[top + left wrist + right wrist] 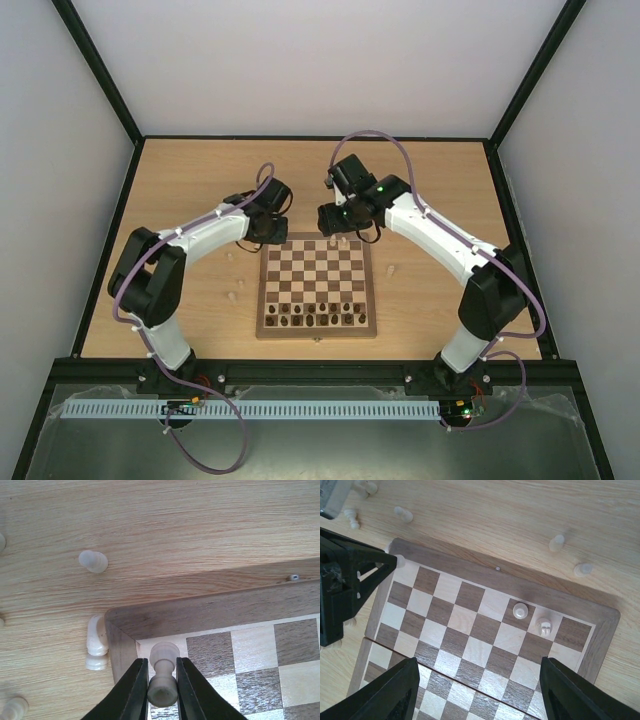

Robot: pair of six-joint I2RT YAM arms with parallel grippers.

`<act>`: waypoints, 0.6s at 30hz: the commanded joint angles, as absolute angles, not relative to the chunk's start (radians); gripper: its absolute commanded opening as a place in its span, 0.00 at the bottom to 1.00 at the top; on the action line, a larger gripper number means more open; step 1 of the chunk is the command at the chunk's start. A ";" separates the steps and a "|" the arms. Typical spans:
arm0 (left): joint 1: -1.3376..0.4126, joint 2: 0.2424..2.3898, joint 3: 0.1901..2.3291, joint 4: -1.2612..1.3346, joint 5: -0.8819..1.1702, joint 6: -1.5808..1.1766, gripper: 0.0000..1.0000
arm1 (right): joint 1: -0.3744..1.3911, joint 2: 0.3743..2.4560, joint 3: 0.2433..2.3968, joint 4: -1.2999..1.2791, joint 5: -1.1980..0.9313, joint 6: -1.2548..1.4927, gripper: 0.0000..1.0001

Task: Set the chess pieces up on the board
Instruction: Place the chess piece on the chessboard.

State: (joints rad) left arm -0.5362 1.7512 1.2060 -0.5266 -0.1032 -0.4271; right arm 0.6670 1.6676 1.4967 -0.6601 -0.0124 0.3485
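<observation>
The board (318, 333) lies mid-table, and dark chessmen (320, 315) fill its near rows. My left gripper (162, 662) is shut on a cream chess piece (163, 677), held upright just over the board's far-left corner square (150, 650). My right gripper (479, 665) hangs open and empty above the board's far side. Two cream pieces (520, 610) (545, 627) stand on the far row ahead of it. In the top view the left gripper (268, 232) and right gripper (335, 220) flank the far edge.
Loose cream pieces lie on the tabletop off the board: one against its left edge (96, 642), one beyond the corner (93, 561), others left of the board (230, 297) and one to its right (392, 270). The left gripper body (340, 595) shows in the right wrist view.
</observation>
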 commanded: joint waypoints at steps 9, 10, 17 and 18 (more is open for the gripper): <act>-0.535 1.791 1.258 -0.638 -0.110 -0.402 0.20 | 0.672 1.629 1.453 -0.673 -0.035 0.332 0.67; -0.536 1.794 1.256 -0.640 -0.109 -0.402 0.20 | 0.672 1.631 1.453 -0.672 -0.034 0.332 0.67; -0.547 1.804 1.253 -0.628 -0.103 -0.404 0.20 | 0.672 1.631 1.438 -0.664 -0.039 0.328 0.67; -0.548 1.801 1.253 -0.626 -0.105 -0.407 0.20 | 0.672 1.630 1.438 -0.664 -0.037 0.328 0.67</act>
State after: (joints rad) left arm -0.5404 1.7885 1.2343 -0.6010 -0.1089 -0.4110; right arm 0.6670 1.6661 1.4578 -0.6518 -0.0261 0.3405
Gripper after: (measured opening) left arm 0.197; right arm 0.670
